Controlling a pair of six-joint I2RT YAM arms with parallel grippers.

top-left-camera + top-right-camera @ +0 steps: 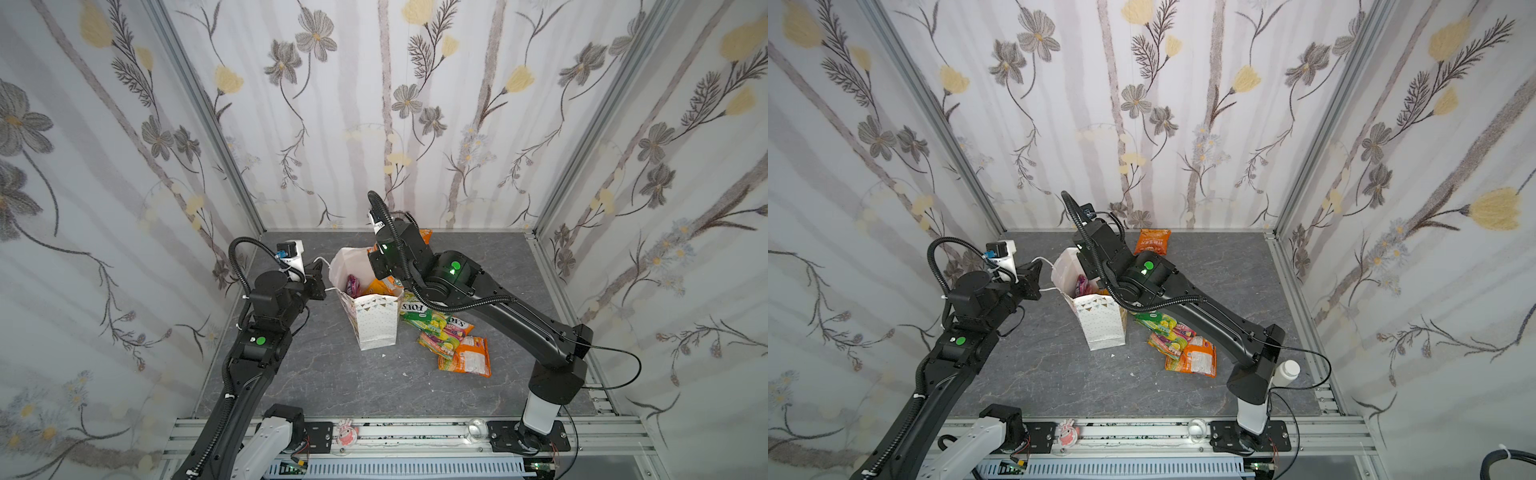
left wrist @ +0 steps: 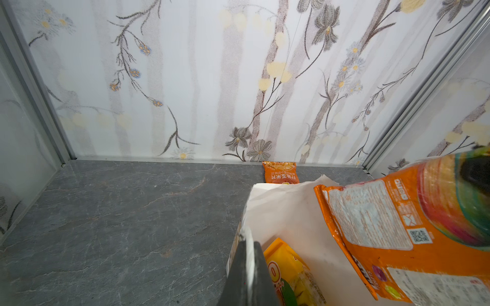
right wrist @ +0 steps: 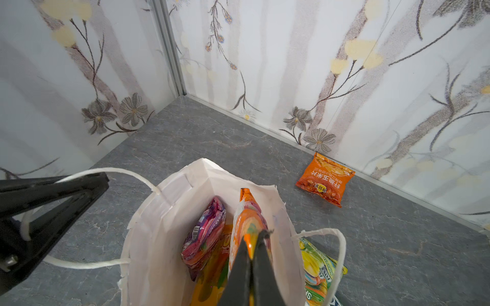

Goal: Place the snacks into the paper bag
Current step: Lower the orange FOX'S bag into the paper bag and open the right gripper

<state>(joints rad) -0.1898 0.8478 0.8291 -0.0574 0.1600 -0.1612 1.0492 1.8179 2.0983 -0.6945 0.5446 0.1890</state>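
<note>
The left pincer (image 2: 250,251) was clamped on the white cord handle (image 3: 127,172) of the paper bag (image 1: 376,328), seemingly to keep its mouth wide, while the right pincer (image 3: 252,254), pinching an orange packet (image 3: 246,220), held it inside that mouth beside a purple-pink packet (image 3: 204,235), with other snacks (image 1: 440,328) lying on the bench (image 1: 332,374).

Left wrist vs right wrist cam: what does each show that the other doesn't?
Left wrist only: the printed back of the held orange packet, with its QR code. Right wrist only: the purple-pink packet inside the paper bag, a FOX'S packet lying outside it, and a clear look at the right pincer shut on the held packet. Both: the bag's open mouth, the held orange packet at it, the left pincer shut on a cord handle, and the far orange packet on the table.
</note>
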